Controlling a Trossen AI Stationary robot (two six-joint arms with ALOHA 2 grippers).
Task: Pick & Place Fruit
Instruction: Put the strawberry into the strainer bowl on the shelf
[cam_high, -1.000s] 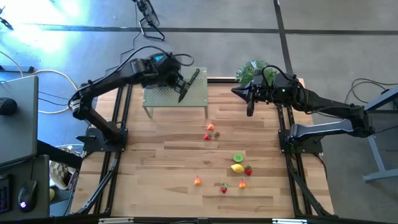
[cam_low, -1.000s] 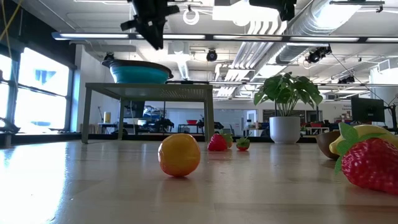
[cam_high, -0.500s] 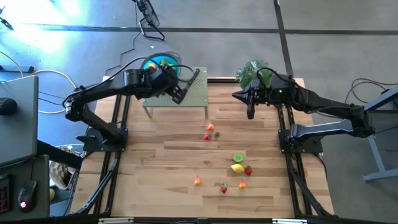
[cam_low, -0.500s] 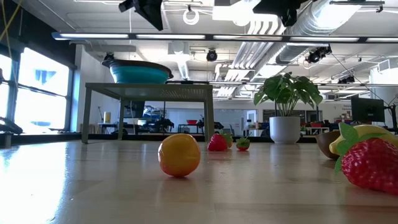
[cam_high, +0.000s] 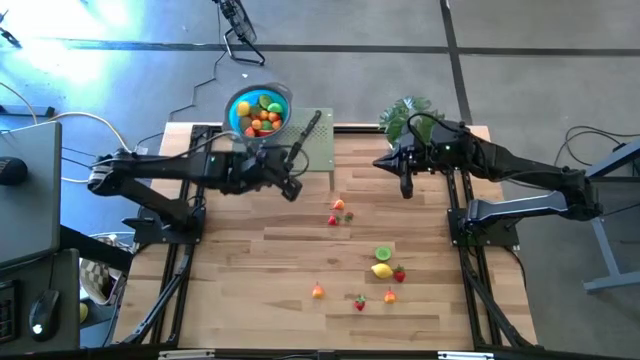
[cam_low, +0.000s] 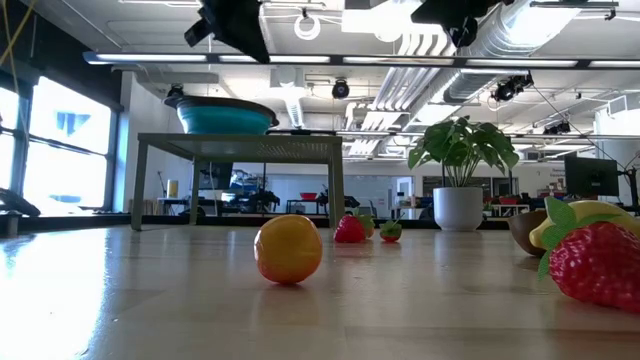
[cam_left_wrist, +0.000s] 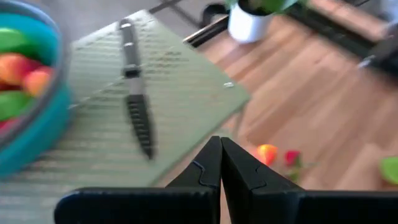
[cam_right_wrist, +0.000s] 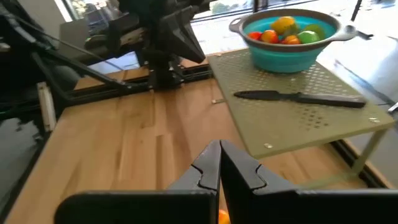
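Several small toy fruits lie on the wooden table: an orange piece (cam_high: 338, 205) and a red one (cam_high: 333, 220) mid-table, and a green half (cam_high: 383, 254), a yellow lemon (cam_high: 381, 270), a strawberry (cam_high: 399, 274) and others nearer the front. More fruit fills the blue bowl (cam_high: 258, 110), which stands on the green perforated stand (cam_high: 285, 152). My left gripper (cam_high: 290, 188) is shut and empty, just off the stand's near edge; it also shows in the left wrist view (cam_left_wrist: 221, 163). My right gripper (cam_high: 405, 186) is shut and empty, in the air beside the potted plant (cam_high: 405, 115); it also shows in the right wrist view (cam_right_wrist: 219, 160).
A black-handled knife (cam_high: 308, 133) lies on the stand beside the bowl. In the low view an orange (cam_low: 288, 250) and a strawberry (cam_low: 598, 265) lie close to the camera. Bare wood stretches across the table's left and near parts.
My left gripper has drawn back from over the bowl and stand toward the table's near edge and now hangs just off the stand's near side and has shut. The bowl of fruit, covered by the arm before, now shows.
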